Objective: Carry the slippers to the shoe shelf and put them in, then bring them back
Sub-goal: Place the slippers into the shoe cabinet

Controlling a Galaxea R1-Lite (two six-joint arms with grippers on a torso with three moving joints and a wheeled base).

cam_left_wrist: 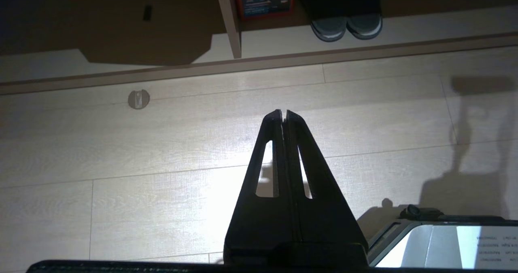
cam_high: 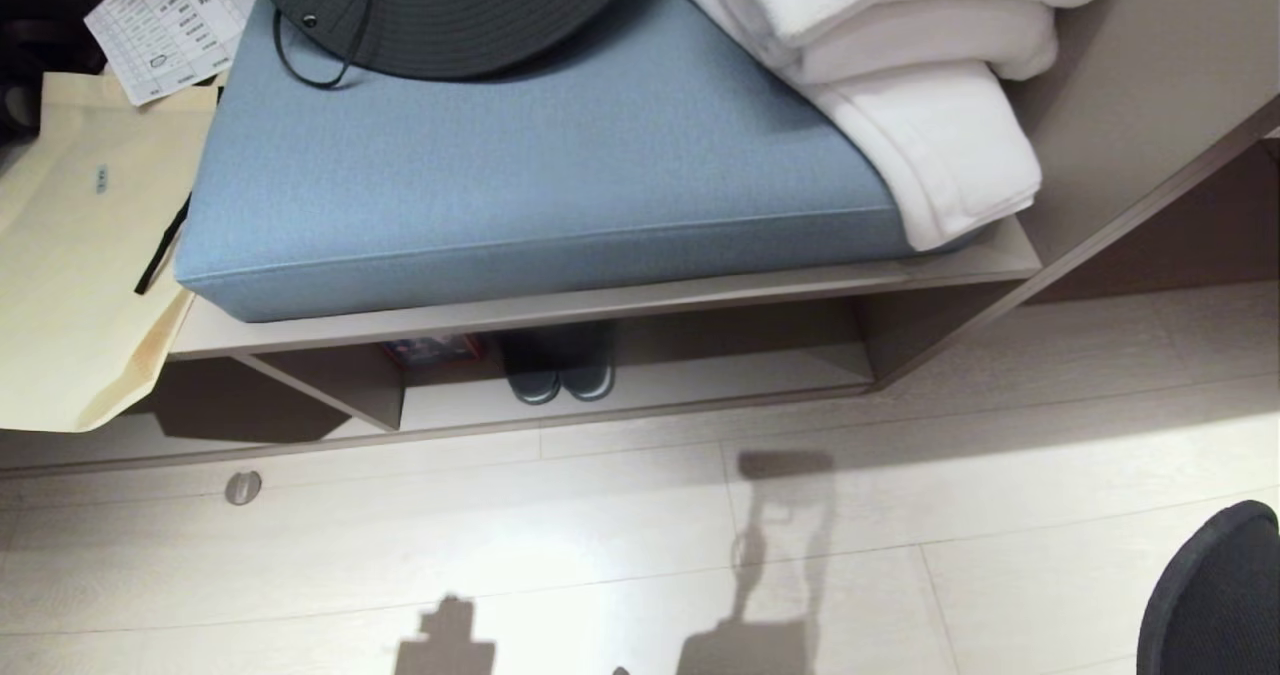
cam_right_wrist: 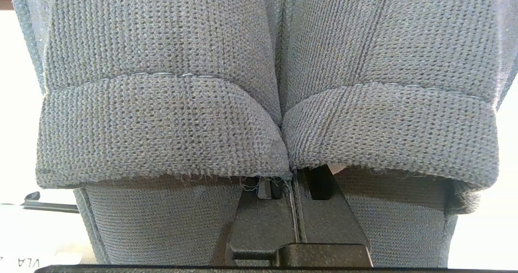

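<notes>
Pale wood floor (cam_high: 560, 545) fronts the shoe shelf (cam_high: 700, 380). Your right gripper (cam_right_wrist: 294, 176) is clamped on the slippers (cam_right_wrist: 162, 123); your left gripper (cam_left_wrist: 283, 115) hangs closed, empty, above the floor.

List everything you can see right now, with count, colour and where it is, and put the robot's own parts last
slippers: two, grey knit, side by side, clamped in the right gripper
shoe shelf: one, pale beige, low, under the bench
chunkier shoes: two, dark with pale sole line, inside the shelf
booklet: one, red-edged, beside those shoes
cushion: one, blue, on the bench
towels: stack, white, on the cushion
hat: one, dark, on the cushion
paper bag: one, cream, beside the cushion
left gripper: black, shut, empty, over the floor
right gripper: black, shut on the slippers
</notes>
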